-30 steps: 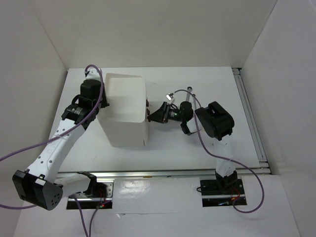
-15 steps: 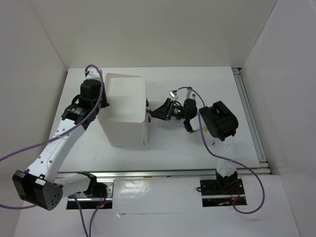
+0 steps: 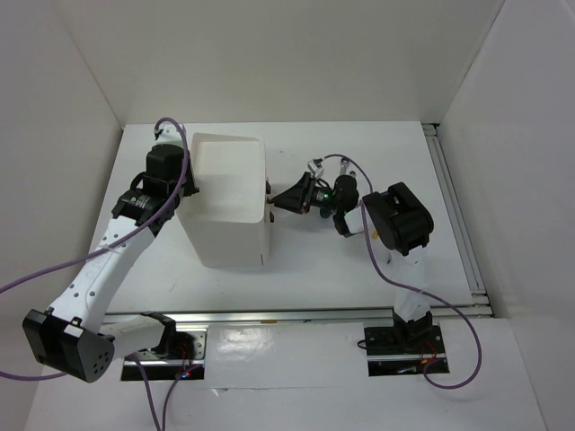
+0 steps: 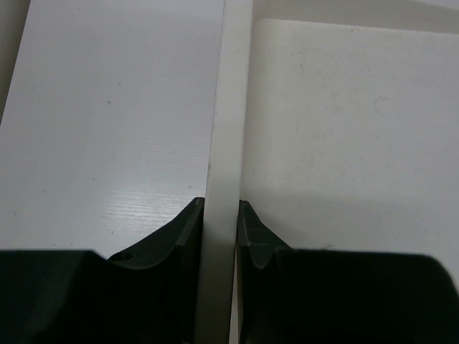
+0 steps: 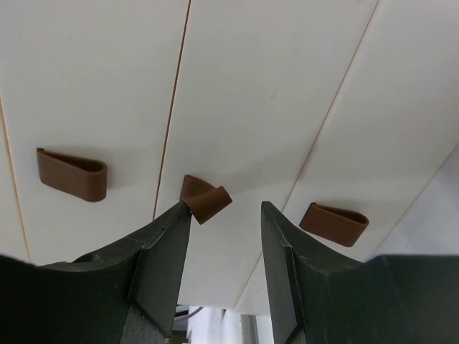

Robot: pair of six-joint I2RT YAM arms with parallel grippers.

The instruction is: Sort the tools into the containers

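Though open, right gripper (image 5: 226,206) at handle (image 5: 206,200).

We see a plain white box (image 3: 229,197) on a white surface (image 3: 359,260). Its drawer fronts (image 5: 251,93) are white with thin brownish seams, each bearing a reddish-brown handle (image 5: 206,199). The left tool (image 4: 221,204) and right tool (image 5: 226,206) are black. At eight o'clock overhead, a purple cable (image 3: 40,275) trails from the white arm (image 3: 99,274).

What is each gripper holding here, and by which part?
Left gripper clamps the tall white plastic box by its thin side wall. Right gripper holds nothing: its open jaws bracket the middle brown drawer handle.
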